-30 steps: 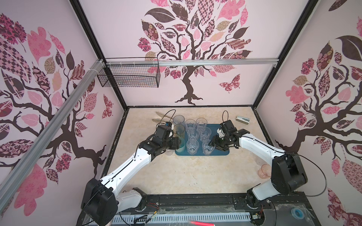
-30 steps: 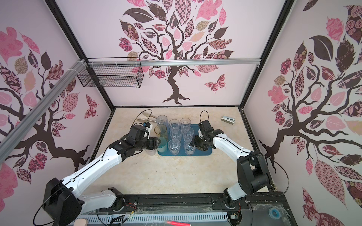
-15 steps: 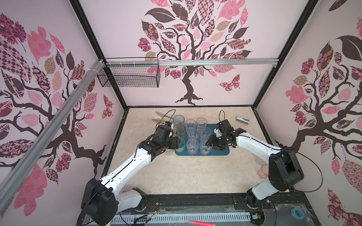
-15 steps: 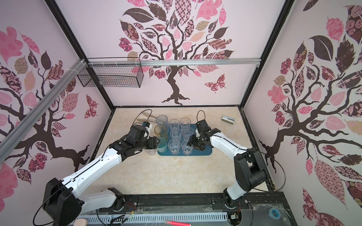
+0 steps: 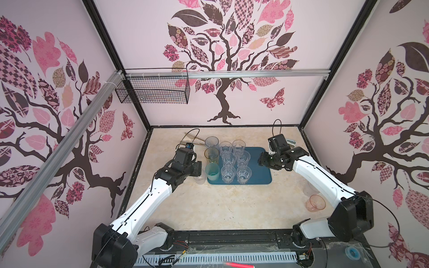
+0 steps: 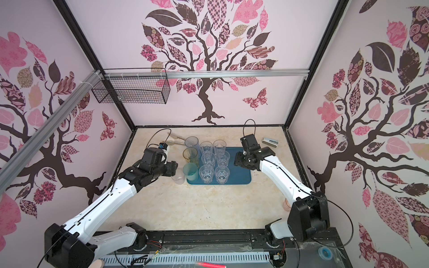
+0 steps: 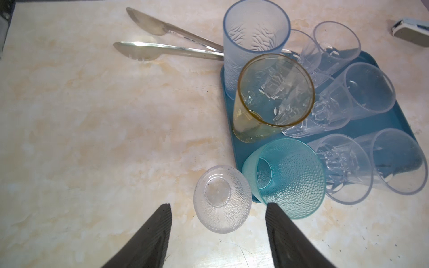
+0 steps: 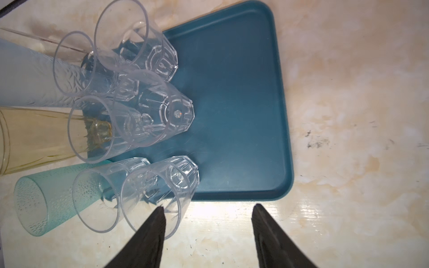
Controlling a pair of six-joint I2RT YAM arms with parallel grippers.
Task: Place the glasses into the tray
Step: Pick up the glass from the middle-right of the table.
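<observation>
My left hand [image 7: 217,205] open, empty, aimed at clear dimpled glass [image 7: 221,199] on surface [image 7: 92,139] beside tray [image 7: 383,125]. Risk: finger clips teal glass [image 7: 287,176] just beside, topples it. Right hand [image 8: 207,206] open, empty.

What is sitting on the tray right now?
On the tray: six clear faceted glasses in two rows, plus a blue-grey glass, an amber glass and a teal glass along one edge. The other side is bare. Whether the blue-grey glass's base sits inside the rim is hidden.

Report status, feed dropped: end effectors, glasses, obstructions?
Left end effector open, lined up on dimpled clear glass beside tray. Right end effector open, empty. Nine glasses trayed, pink glass out. Teal glass crowds grasp.
</observation>
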